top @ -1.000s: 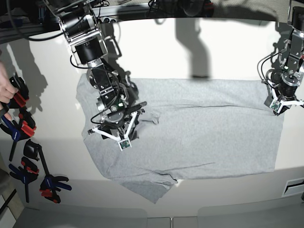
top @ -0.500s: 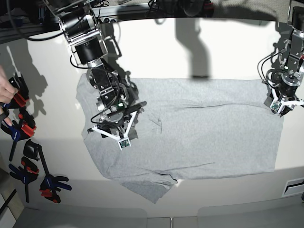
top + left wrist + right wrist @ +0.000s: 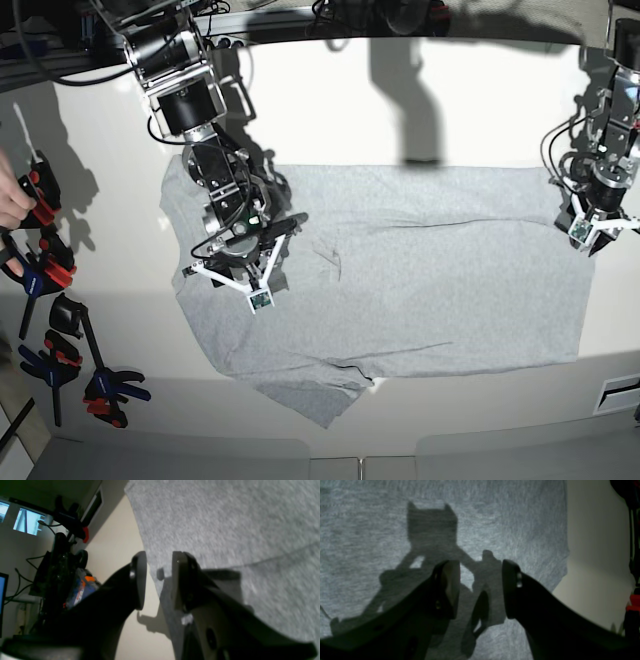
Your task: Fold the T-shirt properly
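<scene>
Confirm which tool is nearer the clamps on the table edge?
Right. The right tool hangs over the T-shirt on the clamps side; the left tool is at the shirt's far edge.

Both arms (image 3: 195, 110) are black with silver joints, looped black cables, white gripper brackets and dark fingers (image 3: 178, 580).

Spring clamps (image 3: 60, 330) (red, blue) on table (image 3: 400, 110)

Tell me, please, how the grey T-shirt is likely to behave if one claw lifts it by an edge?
The T-shirt would probably droop and drag rather than stay flat: it lies limp with creases. Its soft knit likely grips well and looks light. The spread sleeve may trail behind.
</scene>
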{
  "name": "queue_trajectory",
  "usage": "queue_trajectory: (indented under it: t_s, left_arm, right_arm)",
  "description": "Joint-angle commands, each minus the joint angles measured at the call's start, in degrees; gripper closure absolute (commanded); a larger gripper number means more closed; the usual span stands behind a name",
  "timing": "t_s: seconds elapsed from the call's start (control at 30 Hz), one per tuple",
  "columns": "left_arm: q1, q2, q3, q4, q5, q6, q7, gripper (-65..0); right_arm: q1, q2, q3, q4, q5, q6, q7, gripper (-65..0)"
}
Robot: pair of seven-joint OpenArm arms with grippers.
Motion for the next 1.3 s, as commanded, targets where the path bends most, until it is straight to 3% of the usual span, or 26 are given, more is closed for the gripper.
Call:
queue_trajectory:
  t_s: [0.0,0.2,0.53,0.63,0.7,0.8,0.87,1.07,1.27]
  left_arm:
    - [-1.7,-0.48,-0.59,-0.28,-0.11,0.94,-1.29,-16.1]
    - [-8.41,3.58,-0.59,-11.06,0.13,0.92,-1.07,-16.1]
    - [-16.81,1.6,-0.59,-14.36,-0.66,0.92,4.07,-16.1]
    - [-18.43,1.49,-0.59,-13.94,-5.14,1.01,11.82,-16.1]
    - [-18.78,1.36,-0.59,-12.13,-8.31,1.09,19.45,-16.1]
    - [-17.66,1.09,-0.59,-6.43,-15.17,1.09,25.83,-16.1]
    - [-15.52,0.61,-0.59,-1.33,-18.18,1.09,26.56,-16.1]
    - [-7.63,-0.11,-0.59,14.97,-18.34,1.11,25.7,-16.2]
    - [0.31,-0.09,-0.61,24.55,-18.36,1.16,27.63,-16.2]
  right_arm:
    - [1.7,0.13,0.31,0.94,-0.74,-0.76,1.05,-25.5]
    - [1.7,0.15,0.31,0.94,-0.74,-0.74,1.01,-25.5]
    - [1.7,0.13,0.31,0.94,-0.7,0.46,0.55,-25.5]
    - [1.75,0.11,0.31,0.98,-0.2,0.5,-0.52,-25.5]
    - [2.21,0.17,0.33,1.05,1.97,0.52,-2.1,-25.4]
    - [3.34,0.15,0.31,1.2,5.05,0.83,-2.95,-25.4]
    - [4.04,0.17,0.33,2.01,7.48,1.9,-2.25,-25.4]
    - [7.54,0.17,0.33,4.85,14.51,5.73,-0.87,-25.4]
    - [8.87,0.15,1.09,5.75,17.9,5.92,-3.04,-25.4]
